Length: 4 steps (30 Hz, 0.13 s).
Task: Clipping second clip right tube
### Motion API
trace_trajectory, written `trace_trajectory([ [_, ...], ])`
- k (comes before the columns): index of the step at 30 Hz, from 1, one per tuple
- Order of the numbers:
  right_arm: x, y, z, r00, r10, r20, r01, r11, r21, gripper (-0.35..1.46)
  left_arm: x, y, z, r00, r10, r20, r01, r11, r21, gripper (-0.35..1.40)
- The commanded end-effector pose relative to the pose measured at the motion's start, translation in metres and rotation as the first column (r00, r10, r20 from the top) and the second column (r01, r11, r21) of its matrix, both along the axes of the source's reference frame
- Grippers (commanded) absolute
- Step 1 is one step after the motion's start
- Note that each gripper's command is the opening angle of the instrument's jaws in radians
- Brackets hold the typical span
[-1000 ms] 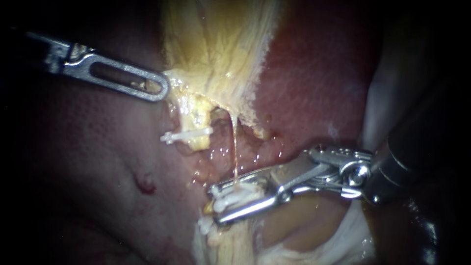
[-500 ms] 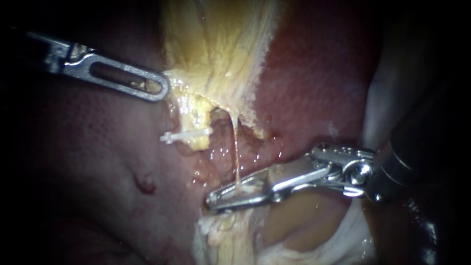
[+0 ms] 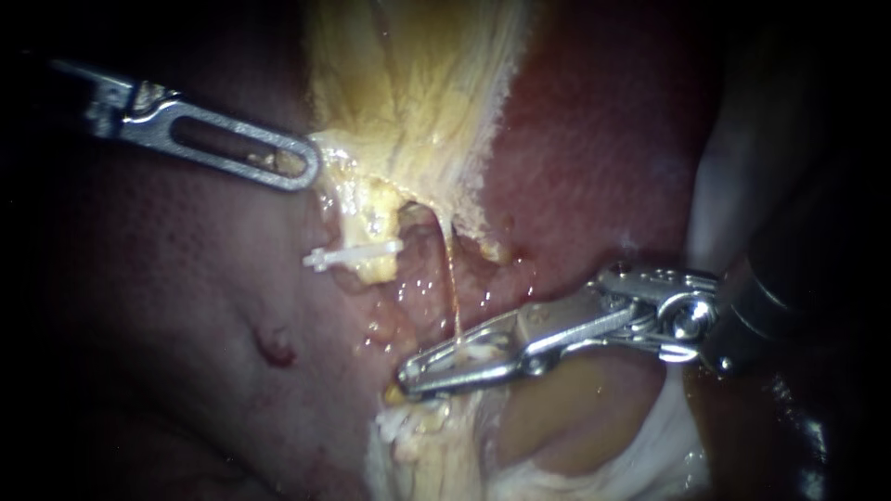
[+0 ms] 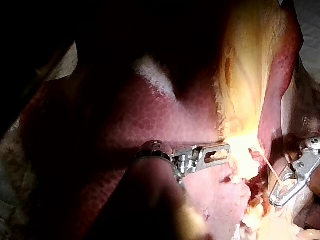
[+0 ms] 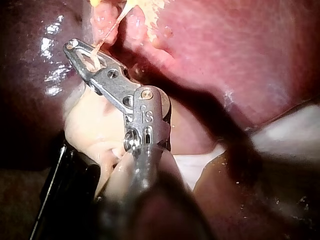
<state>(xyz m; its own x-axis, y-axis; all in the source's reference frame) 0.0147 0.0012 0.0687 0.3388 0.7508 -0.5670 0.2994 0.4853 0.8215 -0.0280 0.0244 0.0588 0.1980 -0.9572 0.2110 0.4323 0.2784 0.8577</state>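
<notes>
Right instrument (image 3: 410, 378) claw is clamped on the thin right tube (image 3: 453, 288), white clip (image 3: 475, 353) inside it, low on the strand below the gallbladder (image 3: 408, 93). Left instrument (image 3: 311, 169) claw is clamped on the gallbladder edge.

Liver (image 3: 167, 306): dark red to maroon, fine pale honeycomb mottling; glossy wet highlights nr centre. Spot (image 3: 276, 351) on it: darker blood-red. Fibrous tissue (image 3: 408, 83): pale yellow w/ cream streaks, whitish along edge. Left tube (image 3: 371, 223): yellow, lumpy. Clip (image 3: 353, 255) on it: white. Right tube (image 3: 452, 278): translucent amber-tan. Left instrument (image 3: 302, 167): dull silver-grey metal. Right instrument (image 3: 413, 378): brighter silver, glints; shaft (image 3: 789, 297) black. Rounded tissue (image 3: 566, 408): smooth tan-brown. Band (image 3: 668, 436) beside it: white.
</notes>
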Motion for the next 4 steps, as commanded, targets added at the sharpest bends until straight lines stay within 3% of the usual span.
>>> trace_trajectory([
  [1, 0.0000, 0.0000, 0.0002, 1.0000, 0.001, 0.000, -0.001, 1.000, 0.000, -0.35, 0.0000, 0.0000, 0.0000, 1.0000, 0.000, 0.000, 0.000, 1.000, 0.000, -0.35],
  [4, -0.0001, 0.0001, 0.0004, 1.0000, 0.001, 0.000, -0.001, 1.000, 0.000, -0.35, 0.0000, 0.0000, 0.0001, 1.0000, 0.000, 0.000, 0.000, 1.000, 0.000, -0.35],
])
